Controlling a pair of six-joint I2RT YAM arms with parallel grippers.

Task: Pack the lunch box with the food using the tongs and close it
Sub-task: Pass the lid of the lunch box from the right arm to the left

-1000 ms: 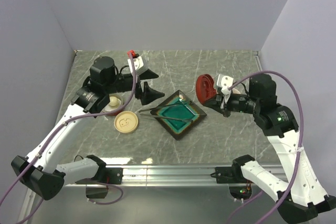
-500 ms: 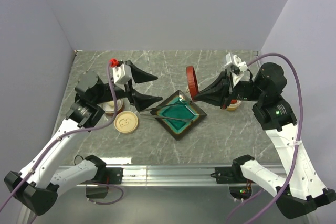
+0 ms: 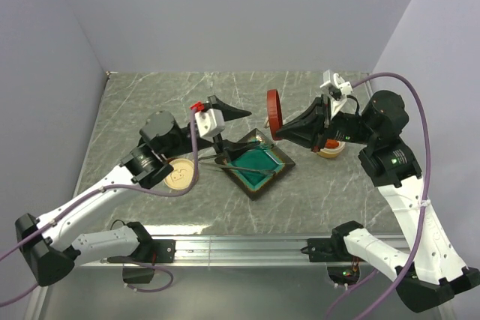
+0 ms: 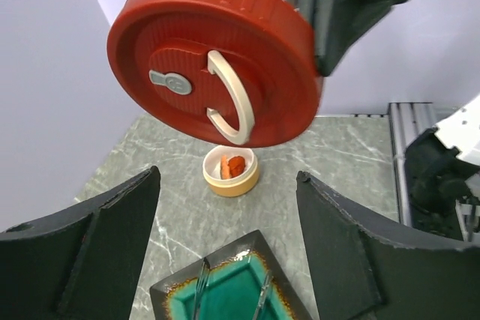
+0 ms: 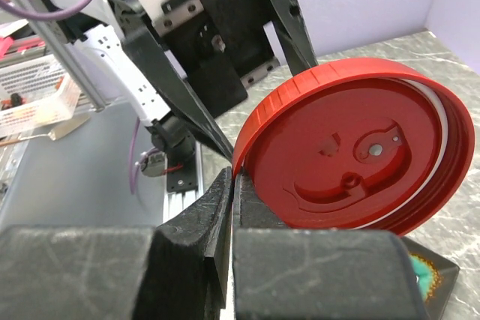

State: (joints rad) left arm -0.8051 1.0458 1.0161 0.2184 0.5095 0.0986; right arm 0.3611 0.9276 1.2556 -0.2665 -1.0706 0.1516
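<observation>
- packing looked done: the orange-red lumps [image 4: 234, 164] sat in a small round container [image 4: 229, 183] beyond the green dish [image 3: 255, 191], and the tongs [image 4: 200, 290] lay across that dish, not picked up.
- nothing was closed (a red lid [image 3: 274, 110] hung in the air, its rim pinched in the right gripper [image 5: 232, 185], fingers clamped tight).
- the egg-shaped piece could not be made out.
- the left gripper [image 3: 232, 134] hovered above the tongs, fingers [image 4: 82, 260] wide apart and holding nothing; the tongs lay below, between them, apart from both.
</observation>
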